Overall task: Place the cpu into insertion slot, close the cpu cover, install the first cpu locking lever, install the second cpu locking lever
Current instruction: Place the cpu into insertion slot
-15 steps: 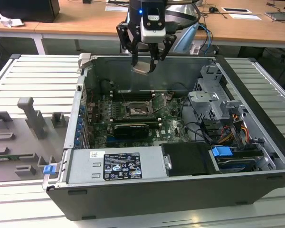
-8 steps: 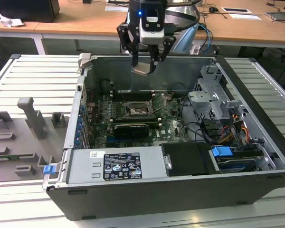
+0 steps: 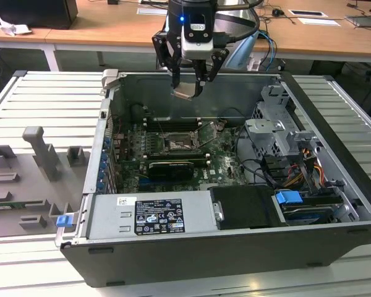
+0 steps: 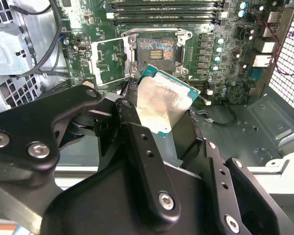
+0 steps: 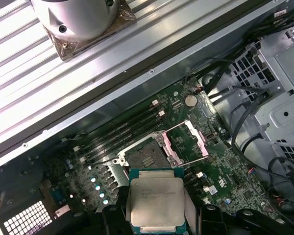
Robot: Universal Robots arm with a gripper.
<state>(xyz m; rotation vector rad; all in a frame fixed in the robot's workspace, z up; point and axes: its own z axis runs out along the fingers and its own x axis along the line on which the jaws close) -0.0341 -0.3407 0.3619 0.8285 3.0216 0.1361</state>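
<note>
My claw (image 3: pixel 187 85) is clamped on the cpu (image 3: pixel 187 93), holding it slightly tilted well above the motherboard's open socket (image 3: pixel 176 145), with the cpu cover (image 5: pixel 188 142) swung aside. Done well, I judge, this means levelling the chip, matching its corners to the socket, and seating it without force.

I see a ribbed silvery aluminium table (image 3: pixel 49 93) carrying an open black metal computer case (image 3: pixel 204 263). Grey plastic fixture blocks (image 3: pixel 43 151) stand beside that case, towards the exterior view's left.
</note>
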